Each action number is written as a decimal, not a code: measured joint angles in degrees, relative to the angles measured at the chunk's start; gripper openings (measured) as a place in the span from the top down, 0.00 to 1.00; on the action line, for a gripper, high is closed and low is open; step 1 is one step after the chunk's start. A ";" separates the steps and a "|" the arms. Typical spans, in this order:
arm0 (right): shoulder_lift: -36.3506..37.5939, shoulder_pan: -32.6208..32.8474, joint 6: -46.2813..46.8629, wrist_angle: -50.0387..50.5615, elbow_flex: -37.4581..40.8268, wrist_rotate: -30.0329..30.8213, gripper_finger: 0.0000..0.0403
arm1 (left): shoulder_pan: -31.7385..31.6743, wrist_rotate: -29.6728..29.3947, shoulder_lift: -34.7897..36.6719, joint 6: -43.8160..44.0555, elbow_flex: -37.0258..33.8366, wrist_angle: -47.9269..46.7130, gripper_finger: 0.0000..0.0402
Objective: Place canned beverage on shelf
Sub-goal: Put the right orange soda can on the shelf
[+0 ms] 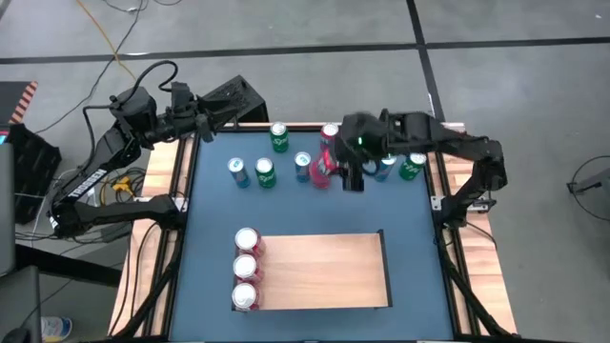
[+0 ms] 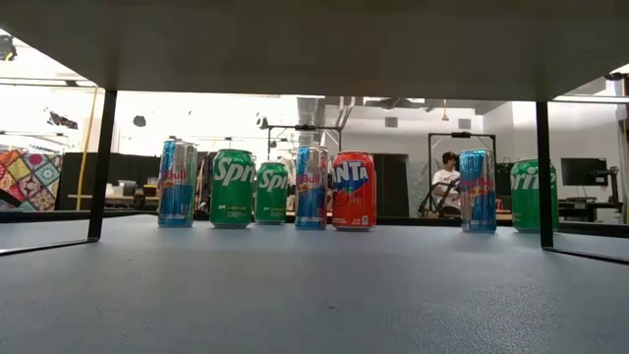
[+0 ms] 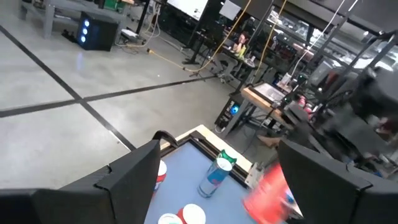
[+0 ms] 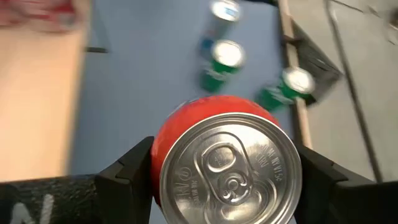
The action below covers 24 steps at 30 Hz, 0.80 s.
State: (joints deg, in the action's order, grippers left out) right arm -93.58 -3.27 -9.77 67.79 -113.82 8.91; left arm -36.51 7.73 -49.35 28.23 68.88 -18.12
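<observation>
- Shelf (image 1: 319,270): raised on legs above the tabletop (image 1: 214,205), at its near edge.
- Three cans (image 1: 246,269): in a column on the shelf's left end.
- Loose cans (image 1: 265,172): standing in a scattered row behind the shelf, along the tabletop's far side.

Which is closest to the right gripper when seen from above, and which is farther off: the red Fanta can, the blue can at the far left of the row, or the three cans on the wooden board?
Seen from overhead, measured from the right gripper:
1. Red Fanta can, between its fingers.
2. Far-left blue can, along the back row toward the left arm.
3. Three cans on the shelf, nearest the front edge.
</observation>
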 joint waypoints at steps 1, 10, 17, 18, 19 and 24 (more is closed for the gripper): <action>-0.01 1.81 0.78 0.00 0.00 0.00 0.35 | 0.00 0.00 0.24 0.24 0.00 -0.40 0.23; -0.50 15.31 9.37 -0.35 0.00 0.00 0.35 | 0.00 1.89 1.08 3.57 0.00 -7.42 0.23; -0.46 21.11 18.83 -0.29 0.00 0.07 0.35 | 0.00 3.11 1.04 5.28 0.00 -7.93 0.23; -0.46 21.84 20.50 -0.13 0.00 0.10 0.35 | -0.02 3.77 1.04 5.43 0.00 -7.93 0.23; -0.46 22.56 22.16 0.29 0.00 0.24 0.35 | -0.02 4.64 1.04 5.60 0.00 -7.98 0.23; -0.48 25.68 28.05 2.48 0.00 0.28 0.35 | 0.00 9.84 1.06 6.62 0.00 -8.81 0.23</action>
State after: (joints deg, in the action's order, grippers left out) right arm -94.06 22.42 18.28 70.27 -113.82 9.19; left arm -36.51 17.57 -48.29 34.85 68.88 -26.92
